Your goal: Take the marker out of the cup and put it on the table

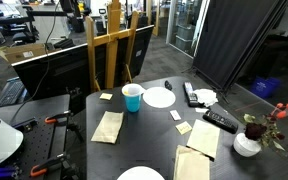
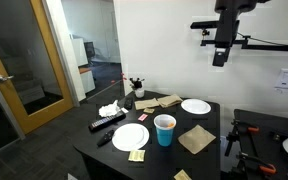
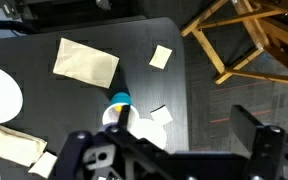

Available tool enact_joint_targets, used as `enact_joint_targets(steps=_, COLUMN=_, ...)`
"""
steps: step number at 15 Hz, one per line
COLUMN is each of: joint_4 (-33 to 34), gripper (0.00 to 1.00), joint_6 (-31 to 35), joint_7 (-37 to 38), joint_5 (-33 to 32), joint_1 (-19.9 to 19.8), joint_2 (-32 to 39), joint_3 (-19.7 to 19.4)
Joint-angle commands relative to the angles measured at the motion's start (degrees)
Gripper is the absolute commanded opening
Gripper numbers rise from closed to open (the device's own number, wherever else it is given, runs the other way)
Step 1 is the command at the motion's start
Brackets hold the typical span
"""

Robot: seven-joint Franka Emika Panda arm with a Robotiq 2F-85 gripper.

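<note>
The light blue cup (image 1: 132, 97) stands upright near the middle of the dark table (image 1: 149, 130), and it shows in both exterior views (image 2: 164, 129). In the wrist view I look down into the cup (image 3: 119, 100), where the marker (image 3: 118, 107) shows as a small orange spot inside. The marker can just be made out in the exterior views. My gripper (image 2: 221, 52) hangs high above the table, well clear of the cup. In the wrist view its fingers (image 3: 174, 150) are wide apart and empty.
Two white plates (image 1: 159, 97) (image 1: 141, 174), brown napkins (image 1: 107, 126) (image 1: 192, 163), small sticky notes, two black remotes (image 1: 220, 120) and a white vase with flowers (image 1: 247, 143) lie on the table. A wooden easel (image 1: 114, 50) stands behind the table's far edge.
</note>
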Motion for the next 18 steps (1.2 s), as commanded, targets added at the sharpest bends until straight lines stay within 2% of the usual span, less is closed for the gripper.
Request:
enact_joint_targets(steps=1, joint_4=1.3, gripper=1.0, joint_6=4.6, joint_7=-1.0, joint_5=-4.8, joint_1=-2.1, joint_2=5.2, joint_3=0.7)
enact_joint_targets(steps=3, joint_4=1.6, gripper=1.0, joint_6=7.4, joint_7=-2.1, joint_5=-7.1, joint_1=-2.4, joint_2=8.0, joint_3=-0.1)
enact_joint_targets(steps=9, joint_4=5.0, gripper=1.0, joint_6=8.7, joint_7=-6.6, joint_5=-12.4, joint_1=-3.7, joint_2=17.0, joint_3=-3.3)
enact_joint_targets(steps=14, joint_4=7.1, gripper=1.0, joint_6=11.4, joint_7=-6.1, joint_5=-13.1, joint_1=-3.9, joint_2=23.8, joint_3=-4.8)
enact_joint_targets(steps=18, joint_4=7.6, gripper=1.0, joint_6=16.2, joint_7=-6.3, joint_5=-14.0, joint_1=-3.8, joint_2=28.5, joint_3=-5.6)
